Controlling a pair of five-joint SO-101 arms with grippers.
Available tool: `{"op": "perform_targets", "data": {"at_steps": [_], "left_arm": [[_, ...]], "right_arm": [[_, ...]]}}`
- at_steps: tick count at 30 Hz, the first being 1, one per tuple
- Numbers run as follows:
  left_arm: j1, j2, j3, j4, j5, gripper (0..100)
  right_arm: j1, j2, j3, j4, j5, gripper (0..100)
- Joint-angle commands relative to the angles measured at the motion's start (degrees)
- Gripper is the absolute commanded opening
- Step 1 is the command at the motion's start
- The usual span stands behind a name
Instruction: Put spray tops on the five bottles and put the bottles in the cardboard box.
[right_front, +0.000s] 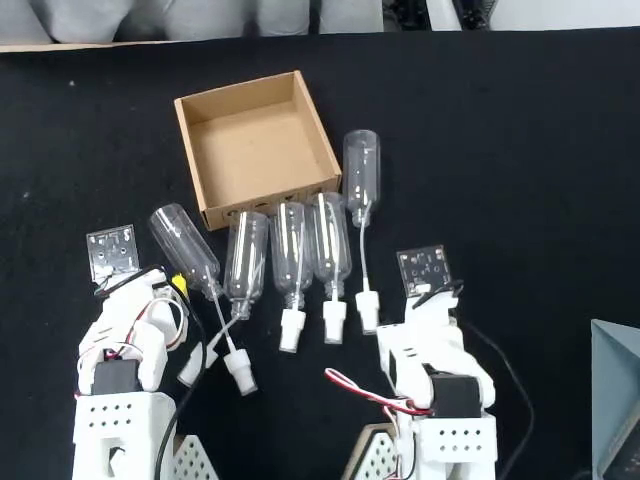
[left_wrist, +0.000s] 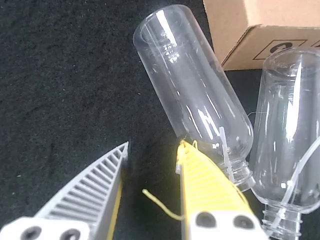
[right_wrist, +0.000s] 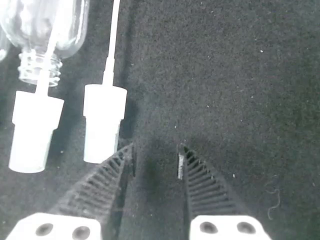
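Though loose — spray tops (right_front: 333, 320) by bottles (right_front: 292, 250)

The table (right_front: 540, 150) is covered in black, felt-like cloth flecked with pale lint. Along its far edge runs a thin pale strip (right_front: 100, 44), and beyond it sit grey rounded shapes (right_front: 200, 15), perhaps seating. A grey-blue panel (right_front: 618, 400) juts in at the near right corner.
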Motion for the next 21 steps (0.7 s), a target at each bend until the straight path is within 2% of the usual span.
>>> {"op": "perform_targets", "data": {"at_steps": [1,21], "left_arm": [[-0.1,-0.1,1.2,0.2,-0.2,15],[-0.1,-0.1,1.2,0.2,-0.2,15]], "right_arm": [[1.3,-5.5,-0.2,0.4,-0.2,9.8],[1.8,-5.4,-5.8,-1.2,0.3,9.6]]}}
